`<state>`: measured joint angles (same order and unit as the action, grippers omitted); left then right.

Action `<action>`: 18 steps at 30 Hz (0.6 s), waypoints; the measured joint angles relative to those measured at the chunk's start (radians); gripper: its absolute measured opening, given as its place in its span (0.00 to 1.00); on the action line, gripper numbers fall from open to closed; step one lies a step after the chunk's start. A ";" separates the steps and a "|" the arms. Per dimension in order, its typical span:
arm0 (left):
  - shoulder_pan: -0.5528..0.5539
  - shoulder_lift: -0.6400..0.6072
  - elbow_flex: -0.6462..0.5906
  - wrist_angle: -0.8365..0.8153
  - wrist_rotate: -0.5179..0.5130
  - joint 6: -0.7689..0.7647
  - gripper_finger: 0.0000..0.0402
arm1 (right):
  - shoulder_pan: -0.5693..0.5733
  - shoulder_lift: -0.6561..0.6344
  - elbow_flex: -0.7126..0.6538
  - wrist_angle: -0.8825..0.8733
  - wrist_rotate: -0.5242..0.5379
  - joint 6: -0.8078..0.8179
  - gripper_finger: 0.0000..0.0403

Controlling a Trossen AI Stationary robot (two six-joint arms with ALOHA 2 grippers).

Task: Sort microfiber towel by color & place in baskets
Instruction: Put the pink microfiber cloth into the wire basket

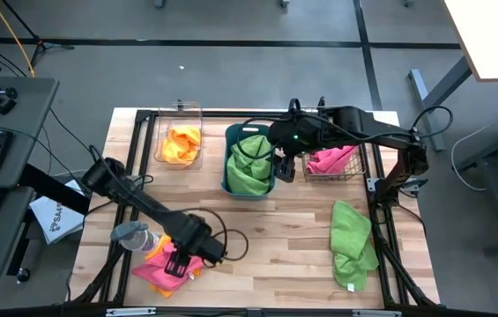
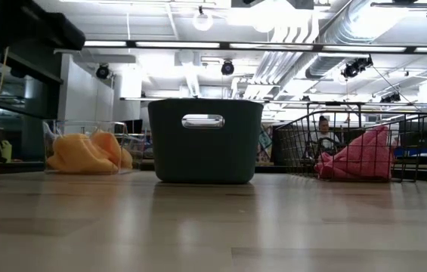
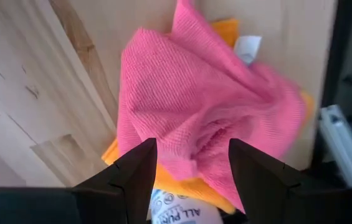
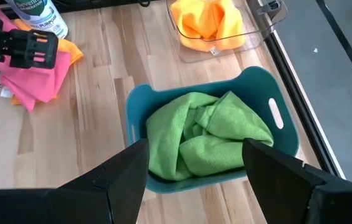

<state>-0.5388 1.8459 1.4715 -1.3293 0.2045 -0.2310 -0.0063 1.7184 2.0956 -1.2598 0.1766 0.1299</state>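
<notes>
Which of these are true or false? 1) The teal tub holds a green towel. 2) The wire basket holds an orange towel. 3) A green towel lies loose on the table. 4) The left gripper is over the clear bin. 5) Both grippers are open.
1) True: the teal tub holds a green towel.
2) False: the wire basket holds a pink towel; the orange towel is in the clear bin.
3) True: a loose green towel lies there.
4) False: the left gripper is over a pink towel on the table.
5) True: the right gripper is open too.
</notes>
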 joint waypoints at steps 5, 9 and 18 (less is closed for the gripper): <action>-0.040 0.023 -0.024 0.036 -0.018 0.031 0.46 | 0.000 0.000 0.000 0.000 -0.001 0.000 0.63; -0.050 0.024 -0.069 0.070 -0.069 -0.002 0.46 | 0.000 0.000 0.000 0.000 0.000 0.000 0.63; -0.043 0.024 -0.109 0.114 -0.163 0.000 0.20 | 0.000 -0.005 0.000 -0.001 0.000 0.000 0.63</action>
<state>-0.5817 1.8701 1.3621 -1.2153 0.0418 -0.2312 -0.0063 1.7129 2.0956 -1.2606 0.1764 0.1295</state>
